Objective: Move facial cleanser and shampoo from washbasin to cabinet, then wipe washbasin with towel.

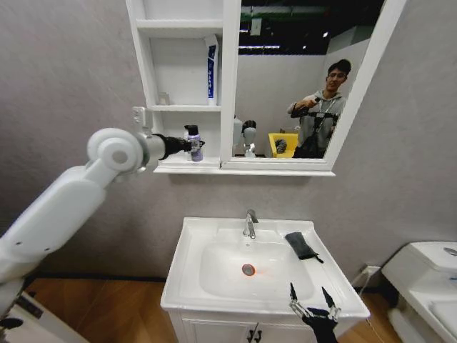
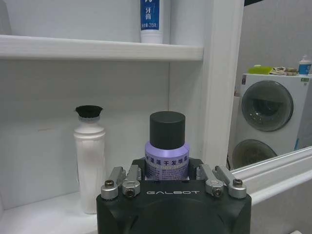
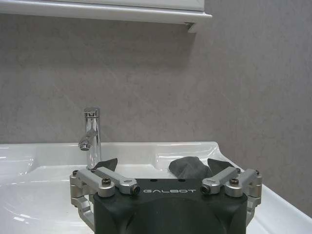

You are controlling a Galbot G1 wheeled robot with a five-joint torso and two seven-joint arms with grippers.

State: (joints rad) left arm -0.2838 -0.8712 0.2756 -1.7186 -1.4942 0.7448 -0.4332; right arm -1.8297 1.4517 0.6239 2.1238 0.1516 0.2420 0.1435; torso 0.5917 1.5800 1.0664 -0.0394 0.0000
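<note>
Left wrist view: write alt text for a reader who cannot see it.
The left gripper holds a purple bottle with a dark cap on the cabinet's bottom shelf. A white bottle with a black cap stands beside it, apart from it, and a blue-and-white tube stands on the shelf above. The mirror next to the shelves reflects a washing machine.

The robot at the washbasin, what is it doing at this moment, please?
The left gripper is up at the cabinet, closed on a purple bottle with a dark cap at the lowest shelf, beside a white bottle. A blue and white tube stands on the shelf above. The right gripper waits open over the front edge of the washbasin. The dark towel lies folded on the rim, right of the faucet.
</note>
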